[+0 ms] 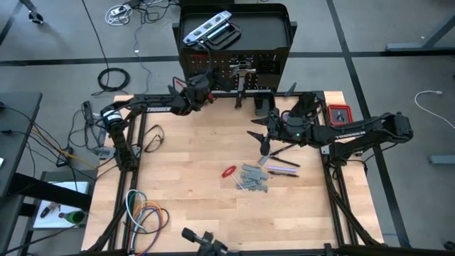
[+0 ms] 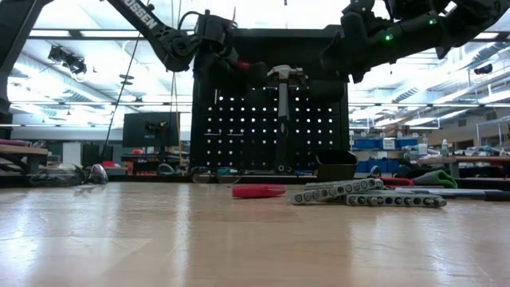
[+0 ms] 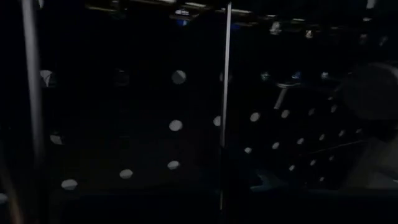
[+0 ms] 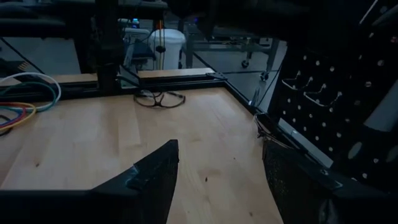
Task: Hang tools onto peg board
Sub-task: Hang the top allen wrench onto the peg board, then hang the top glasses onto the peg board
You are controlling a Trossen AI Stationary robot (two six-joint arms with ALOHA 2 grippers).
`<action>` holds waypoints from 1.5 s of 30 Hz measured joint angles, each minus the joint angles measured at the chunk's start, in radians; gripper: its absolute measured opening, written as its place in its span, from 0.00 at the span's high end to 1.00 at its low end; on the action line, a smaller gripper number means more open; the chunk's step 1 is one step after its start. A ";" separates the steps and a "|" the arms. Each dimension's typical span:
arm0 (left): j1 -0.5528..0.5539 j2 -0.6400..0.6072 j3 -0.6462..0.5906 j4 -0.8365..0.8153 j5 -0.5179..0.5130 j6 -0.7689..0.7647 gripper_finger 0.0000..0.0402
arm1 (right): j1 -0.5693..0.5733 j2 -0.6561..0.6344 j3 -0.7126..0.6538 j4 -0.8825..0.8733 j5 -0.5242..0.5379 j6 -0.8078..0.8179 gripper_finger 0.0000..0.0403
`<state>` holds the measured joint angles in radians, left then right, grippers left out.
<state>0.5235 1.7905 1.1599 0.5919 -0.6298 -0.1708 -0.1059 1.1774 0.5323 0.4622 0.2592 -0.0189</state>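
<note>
- High view: your right gripper (image 1: pixel 264 142) hangs over the desk (image 1: pixel 192 185) with its fingers released and nothing in them. The loose tools sit just toward 6 o'clock from it: the grey strips with holes in a bundle, the red-handled driver (image 1: pixel 229 171) beside them at 9 o'clock, and a few pens lying roughly along the 3-to-9 line. The right arm is clearly the nearer one, so I'd guess the next pick is its job.
- Same view: your left gripper (image 1: pixel 201 87) is up at 12 o'clock against the peg board (image 1: pixel 266 67), fingers clenched. I can't tell what they're pinching, if anything. A silver power strip lies in the tray on top of the stand.
- Low view: a hammer (image 2: pixel 283 96) already hangs upright on the board, head up. The grey strips lie flat on the desk with long axes across the picture, driver just beside them. Behind it all is a big open workshop.
- Left wrist view: it's dark here, mostly peg holes close up plus two thin upright rods (image 3: pixel 227 74); the fingers don't show.
- Right wrist view: the two dark fingers (image 4: pixel 152 171) stand apart over bare wood, board off to the side. A pair of glasses (image 4: pixel 159 98) and coiled cables (image 4: pixel 25 102) lie near the far edge, well apart from the tools.
</note>
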 joint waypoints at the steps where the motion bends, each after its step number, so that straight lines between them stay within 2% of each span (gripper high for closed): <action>1: 0.004 0.000 0.000 -0.013 0.011 -0.008 1.00 | 0.000 0.000 0.000 0.000 0.000 0.000 0.41; 7: 0.013 -0.002 0.001 -0.063 0.075 -0.043 0.96 | 0.001 0.000 0.000 -0.003 0.000 0.000 0.41; 14: 0.013 -0.008 0.000 -0.147 0.158 -0.035 0.72 | 0.001 0.000 0.000 -0.008 0.000 0.000 0.42; 19: -0.009 -0.052 0.000 -0.381 0.171 0.047 0.61 | 0.001 0.000 0.000 -0.043 0.000 0.005 0.42; 25: -0.101 -0.084 -0.017 -0.625 0.152 0.068 0.59 | 0.001 0.000 0.000 -0.066 0.000 0.008 0.43; 30: -0.195 -0.079 -0.077 -0.664 0.172 0.092 0.59 | 0.001 0.000 0.000 -0.081 -0.002 0.008 0.43; 33: -0.215 -0.075 -0.122 -0.694 0.175 0.130 0.59 | 0.001 0.000 0.000 -0.084 -0.049 0.008 0.43; 37: -0.205 -0.075 -0.161 -0.723 0.182 0.217 0.59 | 0.001 0.000 0.000 -0.084 -0.110 0.008 0.43; 42: -0.130 -0.075 -0.210 -0.740 0.291 0.374 0.59 | 0.001 0.000 0.000 -0.086 -0.135 -0.024 0.43; 45: -0.077 -0.074 -0.219 -0.742 0.315 0.429 0.59 | 0.001 0.000 0.000 -0.089 -0.137 -0.049 0.43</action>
<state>0.4469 1.7161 0.9409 -0.1506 -0.3148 0.2581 -0.1051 1.1773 0.5323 0.3732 0.1220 -0.0676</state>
